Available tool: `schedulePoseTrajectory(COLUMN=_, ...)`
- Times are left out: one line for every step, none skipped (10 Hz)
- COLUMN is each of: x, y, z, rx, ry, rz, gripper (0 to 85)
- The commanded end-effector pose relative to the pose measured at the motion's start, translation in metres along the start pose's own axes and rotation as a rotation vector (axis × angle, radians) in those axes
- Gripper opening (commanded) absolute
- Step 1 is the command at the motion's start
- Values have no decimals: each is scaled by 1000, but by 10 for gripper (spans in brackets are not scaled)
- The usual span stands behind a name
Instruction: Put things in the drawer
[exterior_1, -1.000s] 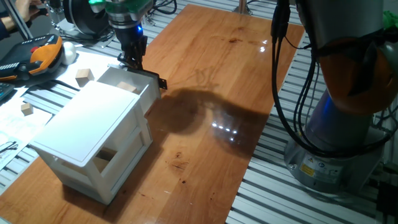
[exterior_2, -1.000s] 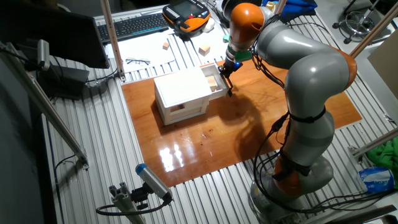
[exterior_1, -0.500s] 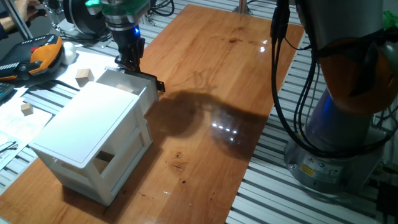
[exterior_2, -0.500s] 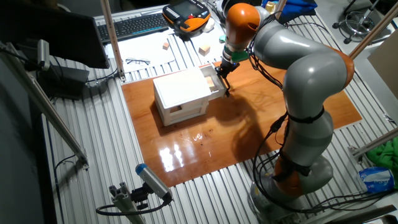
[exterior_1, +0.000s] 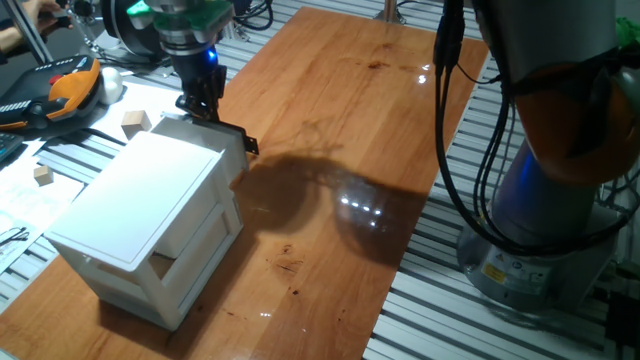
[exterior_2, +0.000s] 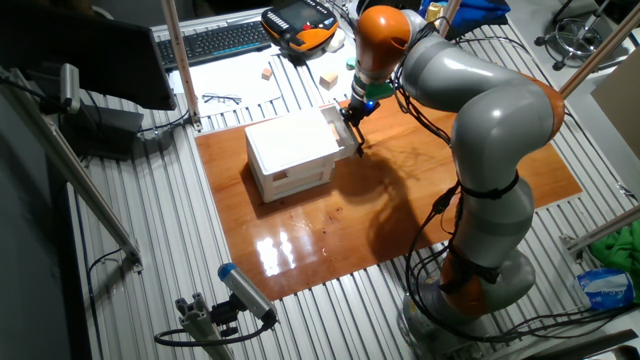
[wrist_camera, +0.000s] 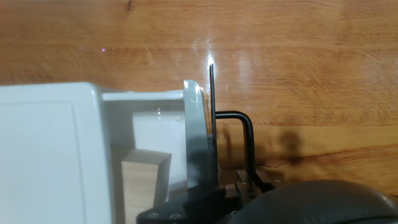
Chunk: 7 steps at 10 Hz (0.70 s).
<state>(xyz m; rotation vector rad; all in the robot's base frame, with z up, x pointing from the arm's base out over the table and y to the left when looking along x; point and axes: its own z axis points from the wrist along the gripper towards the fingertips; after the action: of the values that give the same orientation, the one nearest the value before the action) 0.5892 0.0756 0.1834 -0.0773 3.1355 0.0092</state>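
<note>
Gripper set against front of drawer, finger spread not discernible | drawer still partly open in cabinet; cube inside | push to be kept square, probably along slide axis; handle gripped.

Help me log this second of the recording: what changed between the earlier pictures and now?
The drawer slid further into the white cabinet, still partly open, with the gripper moving along at its front. A wooden cube shows inside. The loose cubes behind the cabinet stayed put.
</note>
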Motion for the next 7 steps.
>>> schedulePoseTrajectory(x=0, y=4, z=-1, rx=4, ry=0, rz=1, gripper=0)
schedulePoseTrajectory(x=0, y=8, z=-2, rx=9, ry=0, rz=3, gripper=0)
schedulePoseTrajectory(x=0, y=11, z=-3, rx=9, ry=0, rz=3, gripper=0)
schedulePoseTrajectory(x=-1, y=14, z=-3, rx=9, ry=2, rz=3, gripper=0)
schedulePoseTrajectory(x=-1, y=18, z=-4, rx=9, ry=2, rz=4, gripper=0)
schedulePoseTrajectory(x=0, y=21, z=-3, rx=7, ry=2, rz=7, gripper=0)
schedulePoseTrajectory(x=0, y=23, z=-2, rx=6, ry=2, rz=9, gripper=0)
